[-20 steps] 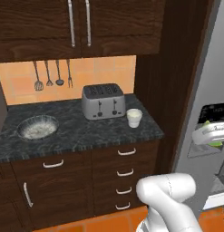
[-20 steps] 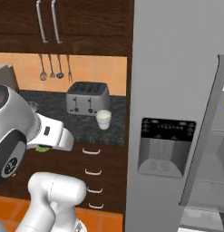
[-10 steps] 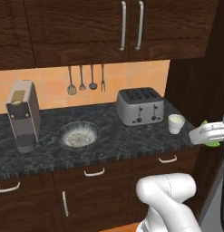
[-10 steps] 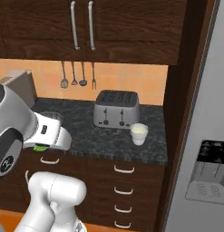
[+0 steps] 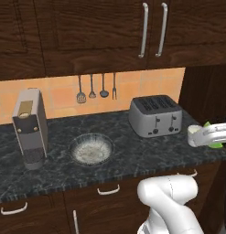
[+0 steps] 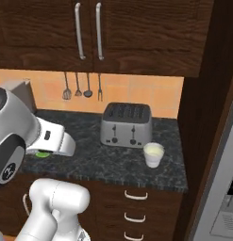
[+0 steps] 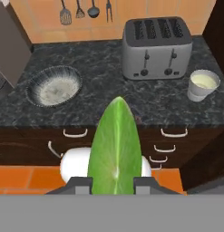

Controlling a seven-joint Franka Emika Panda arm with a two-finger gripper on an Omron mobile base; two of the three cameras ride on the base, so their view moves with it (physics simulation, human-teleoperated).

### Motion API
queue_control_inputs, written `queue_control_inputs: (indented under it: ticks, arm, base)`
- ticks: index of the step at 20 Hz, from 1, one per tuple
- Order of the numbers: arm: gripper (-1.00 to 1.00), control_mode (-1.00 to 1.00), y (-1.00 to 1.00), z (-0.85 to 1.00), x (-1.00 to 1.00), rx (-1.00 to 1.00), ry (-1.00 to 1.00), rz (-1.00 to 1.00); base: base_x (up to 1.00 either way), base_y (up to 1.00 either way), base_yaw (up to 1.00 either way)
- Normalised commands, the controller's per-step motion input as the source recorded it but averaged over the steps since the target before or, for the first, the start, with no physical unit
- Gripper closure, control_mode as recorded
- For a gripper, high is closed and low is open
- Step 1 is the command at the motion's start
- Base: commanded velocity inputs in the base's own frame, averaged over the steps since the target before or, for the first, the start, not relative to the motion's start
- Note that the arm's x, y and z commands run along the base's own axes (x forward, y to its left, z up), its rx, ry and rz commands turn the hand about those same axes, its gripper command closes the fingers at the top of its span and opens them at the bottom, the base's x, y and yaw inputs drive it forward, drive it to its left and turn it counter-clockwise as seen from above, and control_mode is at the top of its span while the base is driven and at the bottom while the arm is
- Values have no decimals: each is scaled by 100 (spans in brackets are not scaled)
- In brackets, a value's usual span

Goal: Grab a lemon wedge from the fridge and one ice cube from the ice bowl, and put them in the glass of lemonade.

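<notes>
Since a second ago the base has driven left, bringing the dark speckled stone table (image 5: 132, 160) further into view. The fingers (image 7: 79, 183) stand narrow, pinching by its flanks a green wedge-shaped slice (image 7: 115, 145), likely soft and slick; it is the lemon wedge. At two o'clock stands the whitish glass of lemonade (image 7: 203, 84), at ten the grey speckled ice bowl (image 7: 54, 86). The hand hangs off the table's front, angled down.

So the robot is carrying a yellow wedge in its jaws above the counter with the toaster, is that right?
Not quite: the wedge held in the jaws is green, not yellow, as the hand view shows. It hangs in front of the counter with the toaster, not above it.
</notes>
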Motion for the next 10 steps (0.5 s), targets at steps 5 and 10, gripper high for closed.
queue_control_inputs:
  ticks: [5, 10]
  arm:
    - [100, 100, 0, 0, 0, 0, 0, 0]
    - [100, -100, 5, -2, 19, 0, 8, -4]
  base:
    - [73, 2, -3]
    - [28, 6, -6]
